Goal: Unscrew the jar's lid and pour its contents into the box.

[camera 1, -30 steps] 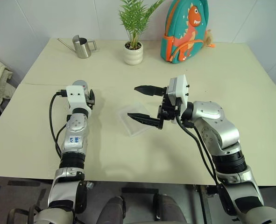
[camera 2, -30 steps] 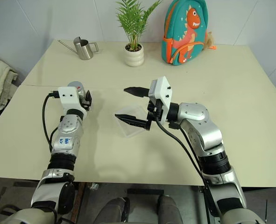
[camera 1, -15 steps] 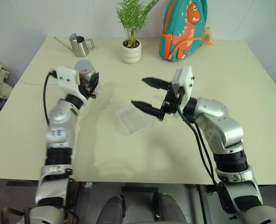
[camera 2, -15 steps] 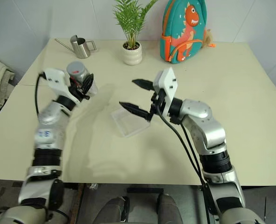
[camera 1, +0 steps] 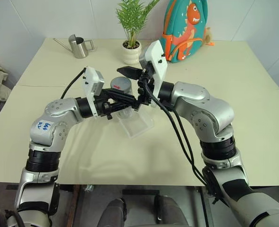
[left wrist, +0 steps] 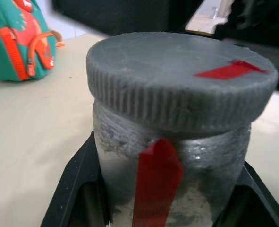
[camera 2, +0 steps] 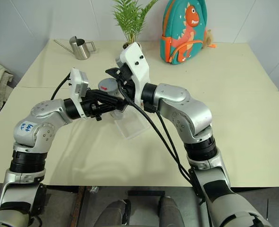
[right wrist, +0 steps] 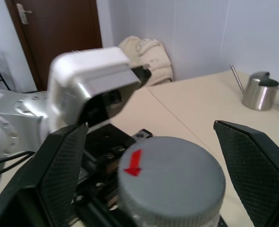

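Jar sits clamped in the left gripper, held above the table near the middle of the head views, grey lid on and upright. Right gripper has its fingers spread wide to either side of the lid, not touching it. Just below the two grippers lies the clear box. At upper left stands a steel watering can; a potted plant and a dinosaur backpack line the top edge.
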Tool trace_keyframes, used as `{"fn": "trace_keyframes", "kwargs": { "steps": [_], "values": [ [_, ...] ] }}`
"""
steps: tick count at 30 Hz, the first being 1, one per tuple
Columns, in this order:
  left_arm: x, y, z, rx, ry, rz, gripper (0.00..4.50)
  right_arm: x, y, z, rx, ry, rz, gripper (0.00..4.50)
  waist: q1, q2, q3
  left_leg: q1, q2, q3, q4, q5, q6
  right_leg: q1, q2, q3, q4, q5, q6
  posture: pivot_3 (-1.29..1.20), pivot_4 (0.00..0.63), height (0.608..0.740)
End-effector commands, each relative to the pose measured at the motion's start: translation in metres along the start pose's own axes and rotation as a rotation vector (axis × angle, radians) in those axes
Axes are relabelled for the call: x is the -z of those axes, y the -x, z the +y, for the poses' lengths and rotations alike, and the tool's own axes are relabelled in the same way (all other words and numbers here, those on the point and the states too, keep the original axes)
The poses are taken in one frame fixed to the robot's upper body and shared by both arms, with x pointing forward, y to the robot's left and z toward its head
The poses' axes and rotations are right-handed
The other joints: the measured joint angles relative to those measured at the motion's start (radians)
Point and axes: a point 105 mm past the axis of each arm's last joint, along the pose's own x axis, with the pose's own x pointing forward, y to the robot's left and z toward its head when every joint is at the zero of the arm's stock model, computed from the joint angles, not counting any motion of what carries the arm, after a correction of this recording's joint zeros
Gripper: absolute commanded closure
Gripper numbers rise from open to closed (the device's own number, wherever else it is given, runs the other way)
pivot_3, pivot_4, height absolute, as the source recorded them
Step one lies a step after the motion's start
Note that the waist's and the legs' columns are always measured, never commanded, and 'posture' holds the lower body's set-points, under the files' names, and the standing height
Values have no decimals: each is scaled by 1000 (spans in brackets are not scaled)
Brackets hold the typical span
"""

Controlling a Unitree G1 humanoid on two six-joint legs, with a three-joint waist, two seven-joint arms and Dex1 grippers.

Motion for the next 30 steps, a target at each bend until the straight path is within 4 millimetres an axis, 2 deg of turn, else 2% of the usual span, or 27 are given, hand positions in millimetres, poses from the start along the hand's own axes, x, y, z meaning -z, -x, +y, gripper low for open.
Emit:
{"fn": "trace_keyframes", "kwargs": {
  "steps": [1,6,10,13,18,23,26,30],
  "values": [
    [-18,-4,-10,34,-62,-51,2571,-11,-1,3,-5,21,-35,0,0,0,0,0,0,0,0,0,0,0,0,0,0,0,0,0,150,740],
    [-18,-3,-9,27,-63,-48,2571,-7,3,-2,12,11,-30,0,-2,0,0,0,0,1,0,0,0,-1,0,0,0,0,0,0,150,740],
    [-17,-2,-8,18,-64,-47,2571,-8,11,-7,23,20,-41,898,-1,0,0,0,0,1,0,0,0,-1,0,0,0,0,0,0,150,740],
    [-17,-1,-7,13,-63,-47,2571,-12,15,-6,-1,21,-58,1906,-1,0,0,0,0,1,0,0,0,-1,0,1,1,0,0,0,150,740],
    [-17,-1,-8,43,-60,-57,2571,-15,21,7,-120,51,-71,1902,-1,0,0,0,0,1,0,0,0,-1,0,1,1,0,0,0,150,740],
    [-29,11,-36,341,-34,-145,2571,-29,42,41,-516,156,-12,1902,0,0,0,-1,0,1,0,0,0,-1,0,0,-1,0,0,0,150,740],
    [-24,14,-49,482,-56,-91,2571,-37,46,44,-634,164,23,1902,-5,0,0,0,0,2,0,0,1,0,1,0,-1,0,0,0,150,740],
    [-25,12,-57,552,-83,-88,2571,-39,46,46,-707,171,44,1902,-1,0,0,2,2,2,1,0,0,1,3,0,0,0,0,0,150,740]
  ]
}}
